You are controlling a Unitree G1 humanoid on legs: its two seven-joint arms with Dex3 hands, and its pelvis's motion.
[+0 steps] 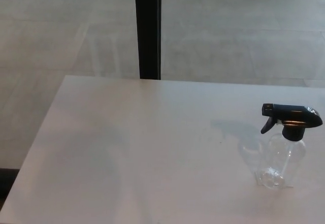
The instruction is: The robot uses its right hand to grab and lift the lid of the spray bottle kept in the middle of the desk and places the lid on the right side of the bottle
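Pale and bare along its near edge, the desk is filling most of the head view, and neither robot hand is showing, so their fingers cannot be judged. Toward its right side a clear spray bottle is standing upright, wearing its black trigger lid, seemingly seated on the neck. Beyond the far edge, a dark post is rising against the grey floor.
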